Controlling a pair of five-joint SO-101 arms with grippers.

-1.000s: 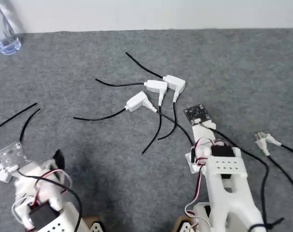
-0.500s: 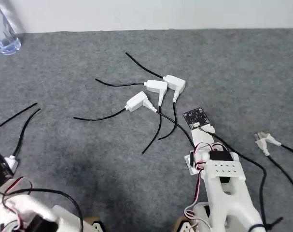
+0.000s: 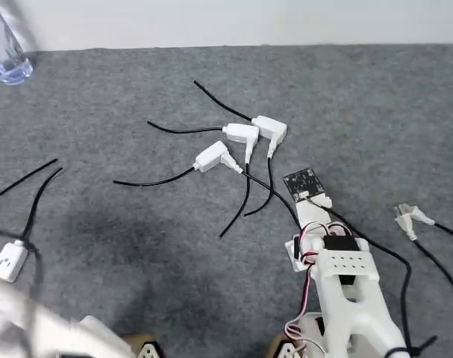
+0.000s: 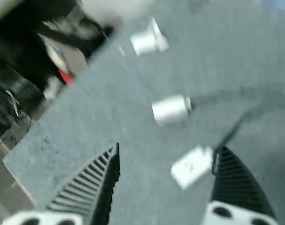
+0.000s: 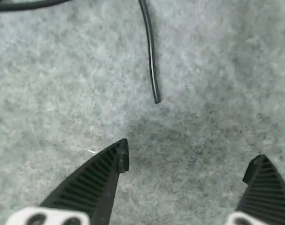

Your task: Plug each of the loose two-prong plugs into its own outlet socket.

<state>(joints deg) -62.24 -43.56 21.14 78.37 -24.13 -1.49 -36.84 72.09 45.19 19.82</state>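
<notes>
Swinging back and away from the cluster of white connectors (image 3: 241, 138), my left arm (image 3: 32, 328) is uncovering an outlet socket (image 3: 8, 262) on the grey mat (image 3: 136, 224). That socket is lying well apart from the cluster, far out on my left of it. My right arm (image 3: 342, 268) is holding still near the cluster on the side toward me.

My left gripper (image 4: 168, 150) is standing spread wide with nothing between its fingers. Its wrist view is smeared, so I am seeing white pieces (image 4: 170, 108) beyond the fingers without being able to name them. My right gripper (image 5: 191, 150) is likewise spread and carrying nothing, hanging over bare mat beside the free end of a black cord (image 5: 156, 99).

Two loose two-prong plugs are lying well apart from the cluster, on the opposite side from the socket, with their prongs showing.

I am judging, without being sure, that the three pieces in the cluster are already mated. That leaves these last two pairs as the work in hand, at the fetching stage. Next I am needing to swing my right gripper out to one of the plugs and pinch its body with the prongs left free. Then I am carrying it past the cluster while my left gripper is steadying a socket.
</notes>
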